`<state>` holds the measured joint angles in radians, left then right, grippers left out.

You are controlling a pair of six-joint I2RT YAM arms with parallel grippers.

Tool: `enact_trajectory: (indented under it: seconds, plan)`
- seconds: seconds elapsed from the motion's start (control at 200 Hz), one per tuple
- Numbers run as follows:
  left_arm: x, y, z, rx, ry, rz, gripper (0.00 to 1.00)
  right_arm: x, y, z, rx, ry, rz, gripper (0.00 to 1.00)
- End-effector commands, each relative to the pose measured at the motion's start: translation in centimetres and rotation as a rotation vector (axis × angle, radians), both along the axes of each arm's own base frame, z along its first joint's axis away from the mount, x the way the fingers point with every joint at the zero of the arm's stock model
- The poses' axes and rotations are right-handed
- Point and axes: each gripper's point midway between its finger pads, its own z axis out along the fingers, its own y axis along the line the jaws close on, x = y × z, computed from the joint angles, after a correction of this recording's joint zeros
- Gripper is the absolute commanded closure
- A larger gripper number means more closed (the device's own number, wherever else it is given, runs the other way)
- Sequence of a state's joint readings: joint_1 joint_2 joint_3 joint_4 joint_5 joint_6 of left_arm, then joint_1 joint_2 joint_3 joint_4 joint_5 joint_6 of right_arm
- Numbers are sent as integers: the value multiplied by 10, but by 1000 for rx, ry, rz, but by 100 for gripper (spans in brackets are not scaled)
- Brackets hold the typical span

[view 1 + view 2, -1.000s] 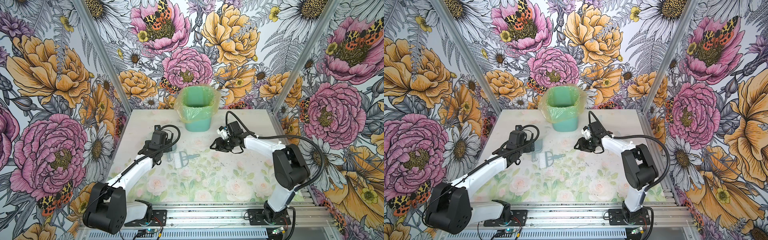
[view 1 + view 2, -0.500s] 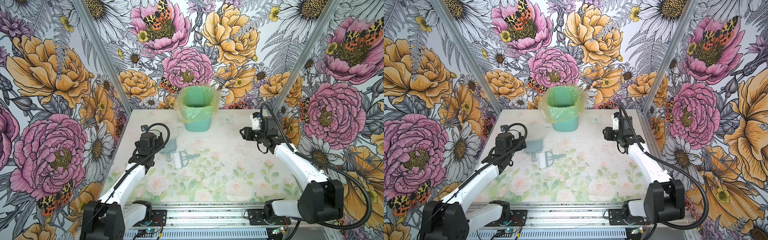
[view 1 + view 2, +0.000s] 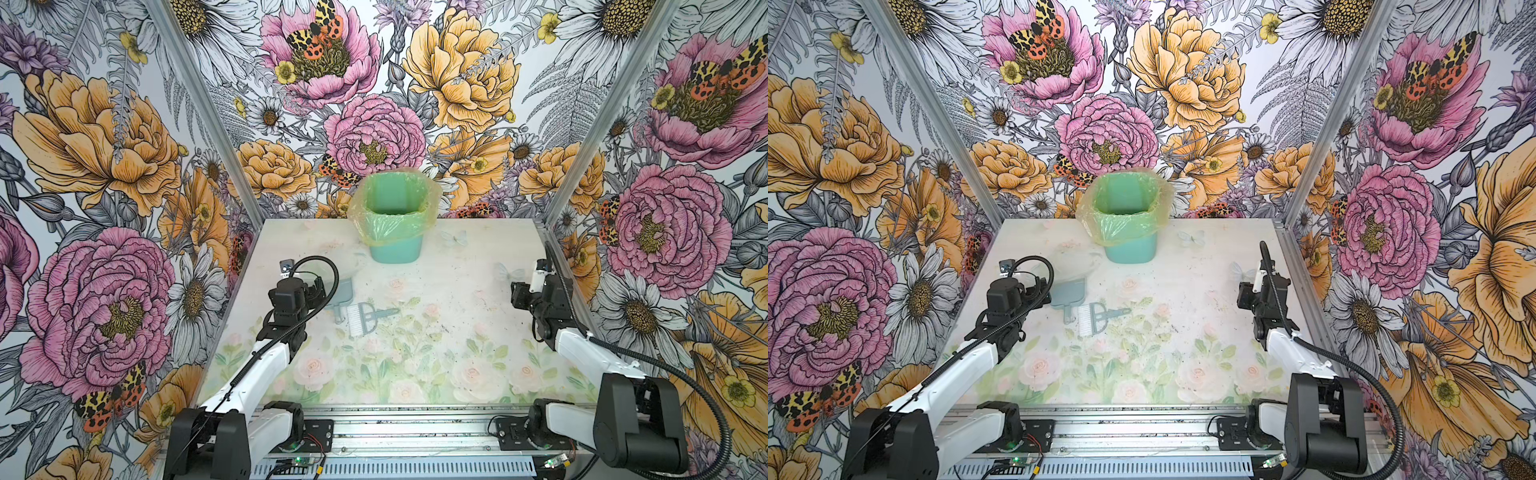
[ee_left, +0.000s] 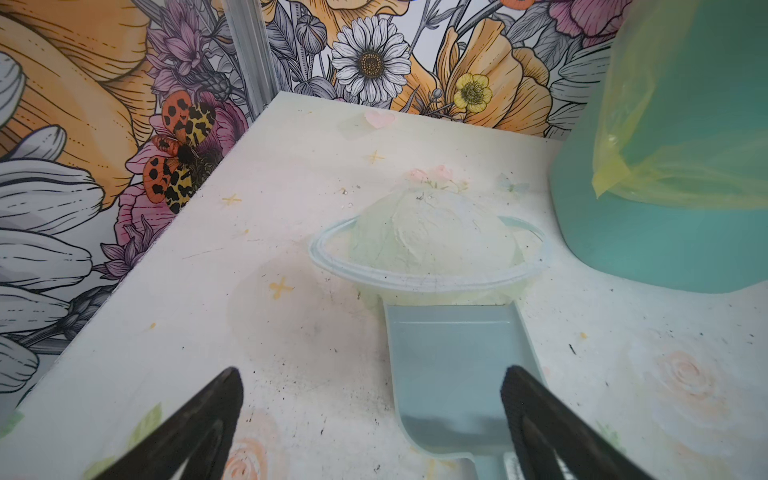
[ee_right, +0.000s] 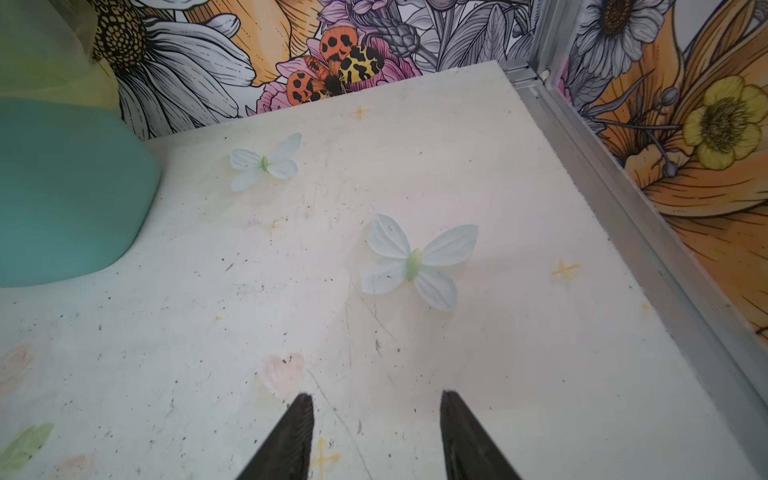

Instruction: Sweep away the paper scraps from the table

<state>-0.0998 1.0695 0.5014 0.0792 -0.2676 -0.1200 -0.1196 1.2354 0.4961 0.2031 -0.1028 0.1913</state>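
No paper scraps show in any view. The table (image 3: 457,353) is a whitish surface printed with pale roses. A grey-blue dustpan (image 3: 343,293) and its brush (image 3: 365,318) lie left of centre, also in a top view as dustpan (image 3: 1069,293) and brush (image 3: 1096,318). My left gripper (image 3: 320,286) hovers open beside the dustpan (image 4: 453,365); in the left wrist view the left gripper (image 4: 372,374) holds nothing. My right gripper (image 3: 517,293) stands open near the right edge, and the right gripper (image 5: 376,395) is over bare table.
A teal bin (image 3: 395,232) with a yellow liner stands at the back centre and shows as the bin (image 4: 665,208) and the bin (image 5: 62,187) in the wrist views. A metal rail (image 5: 623,199) runs along the right edge. Floral walls enclose three sides.
My right gripper has swung from beside the bin at the centre out to the right edge. My left gripper has drawn back leftward from the dustpan. Dustpan and brush stay put.
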Motion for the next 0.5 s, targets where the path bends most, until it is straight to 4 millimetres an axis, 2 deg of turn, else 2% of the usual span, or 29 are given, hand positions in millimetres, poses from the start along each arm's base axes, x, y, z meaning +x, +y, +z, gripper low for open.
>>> enact_trajectory:
  seconds: [0.0, 0.105, 0.275, 0.325, 0.49]
  plan:
    - [5, 2, 22, 11, -117, -20, 1, 17, -14, 18, -75, -137, -38, 48]
    - [5, 3, 19, 13, -142, -23, 1, 22, -18, 4, -100, -129, -39, 48]
    - [10, 15, 5, 8, -156, 6, 1, 36, -18, 10, -95, -170, -21, 48]
    - [14, 8, -1, -19, -152, -42, 1, 38, -15, 8, -83, -165, 0, 48]
    - [21, 12, -16, -13, -144, -28, 1, 35, -9, 11, -65, -214, 19, 48]
